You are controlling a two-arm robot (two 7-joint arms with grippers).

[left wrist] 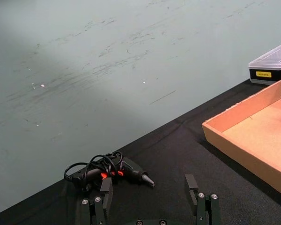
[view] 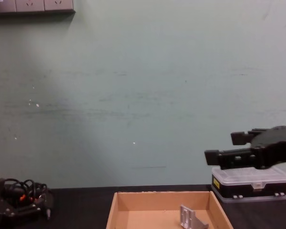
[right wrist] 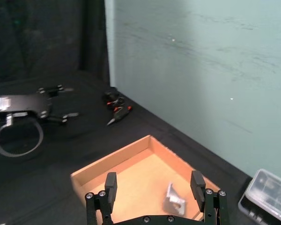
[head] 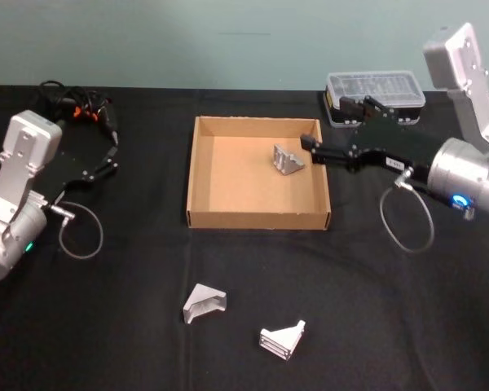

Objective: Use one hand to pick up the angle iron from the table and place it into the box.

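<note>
box front: cut off, chest view | case: cut at edge

text: none legible | plastic case | yellow label (too small)

Head looks down — chest low, level; both share box.

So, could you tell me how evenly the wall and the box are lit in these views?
Left wrist view: the wall carries a darker patch above the corded tool. Chest view: the same wall is darker toward its left. Head view: the box floor is evenly lit, without glare.
</note>
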